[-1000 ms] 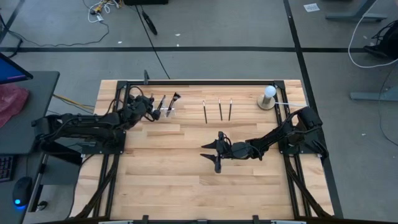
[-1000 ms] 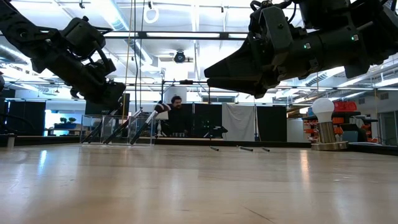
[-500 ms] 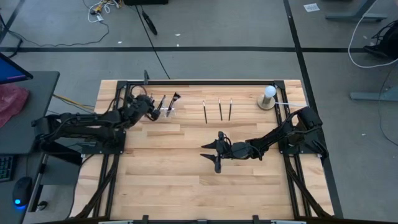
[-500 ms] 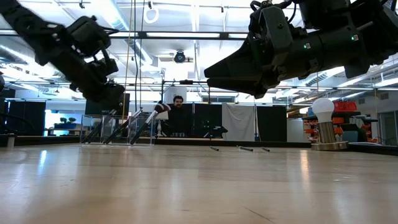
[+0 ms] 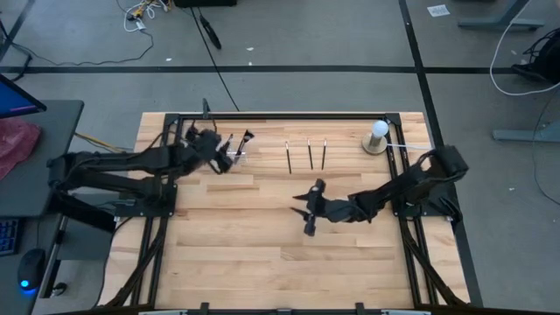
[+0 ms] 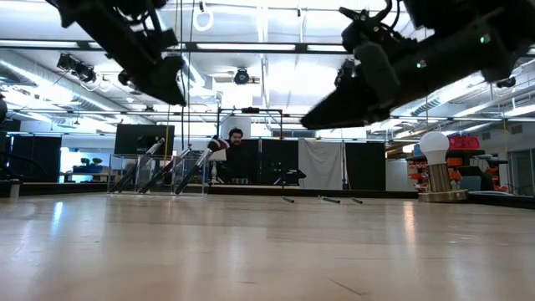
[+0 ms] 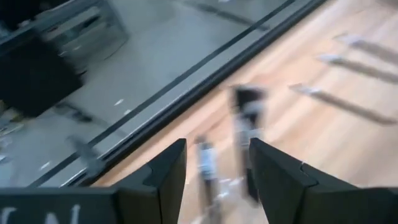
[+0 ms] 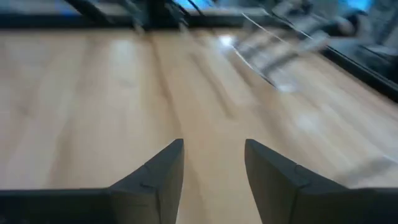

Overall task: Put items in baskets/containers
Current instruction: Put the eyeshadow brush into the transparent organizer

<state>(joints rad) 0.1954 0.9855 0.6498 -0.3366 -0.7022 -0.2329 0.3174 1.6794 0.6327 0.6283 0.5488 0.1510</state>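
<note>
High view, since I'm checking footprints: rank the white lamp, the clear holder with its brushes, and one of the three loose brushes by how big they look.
1. Clear holder with its brushes: largest.
2. White lamp and middle loose brush: unsure. The lamp's round base is wider; the brush is longer but far thinner.

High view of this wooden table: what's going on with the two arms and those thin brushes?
Both grippers are open and empty. The left gripper hovers at the small clear plastic holder near the table's far edge, where several thin dark-handled brushes already lean. Three more dark brushes lie side by side on the wood, not yet picked up. The right gripper hangs over bare table just in front of them.
</note>
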